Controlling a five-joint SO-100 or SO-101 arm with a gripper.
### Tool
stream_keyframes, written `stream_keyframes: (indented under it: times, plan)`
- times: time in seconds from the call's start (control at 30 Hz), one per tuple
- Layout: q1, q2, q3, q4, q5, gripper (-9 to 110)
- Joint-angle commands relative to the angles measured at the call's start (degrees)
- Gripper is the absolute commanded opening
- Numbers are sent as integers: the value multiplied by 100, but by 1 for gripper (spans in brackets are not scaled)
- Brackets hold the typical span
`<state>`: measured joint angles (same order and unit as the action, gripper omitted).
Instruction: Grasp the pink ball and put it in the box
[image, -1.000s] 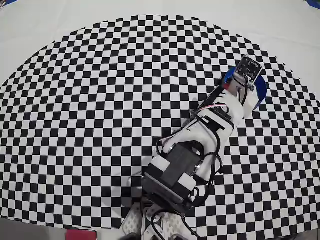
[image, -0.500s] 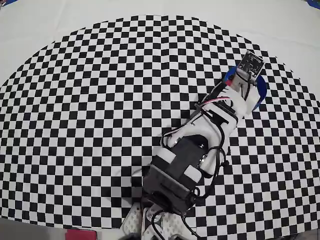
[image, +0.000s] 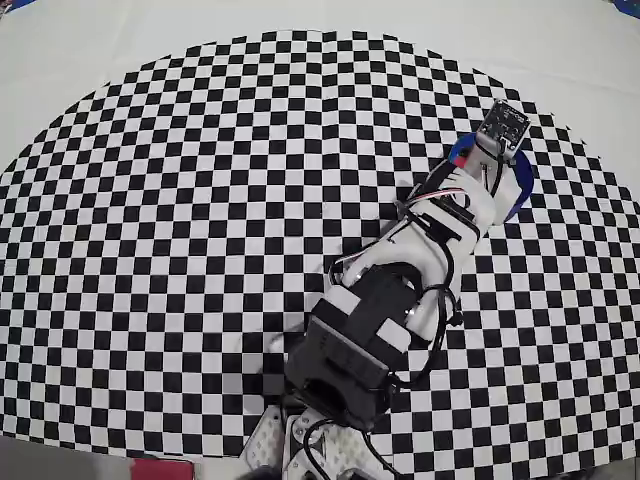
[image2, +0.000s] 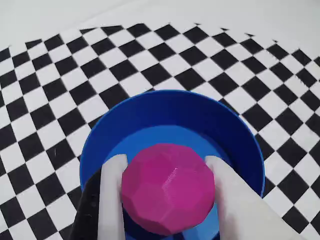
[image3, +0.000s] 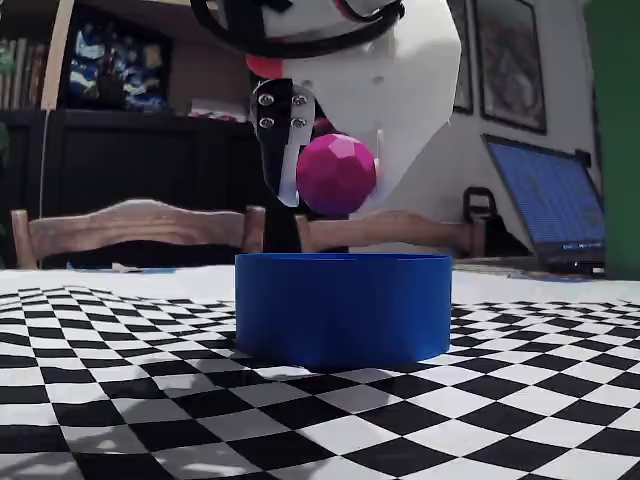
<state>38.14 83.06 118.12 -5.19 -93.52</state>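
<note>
Clearly faceted matte magenta pink ball (image2: 167, 187), tool-clamped above box (image2: 170, 107).

Your overhead view was bright and evenly lit, though its fisheye lens bowed the checkered mat (image: 200, 200) at the edges. In your wrist view the pink ball (image2: 168, 188) sat sharp and the pincer fingers (image2: 111, 200) blurred (too close). Your fixed view was dimmer, its background dark, with soft shadows under the box (image3: 343, 308).

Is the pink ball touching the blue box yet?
Apart. The fixed view shows the ball held in the gripper above the box, with background visible between ball and rim.
</note>
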Motion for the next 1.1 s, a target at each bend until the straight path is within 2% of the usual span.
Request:
stream_keyframes:
  times: [0.0,1.07]
  plan:
    - [53,-9,-290,18,9,0]
    - [176,-1037,-1397,18,0,0]
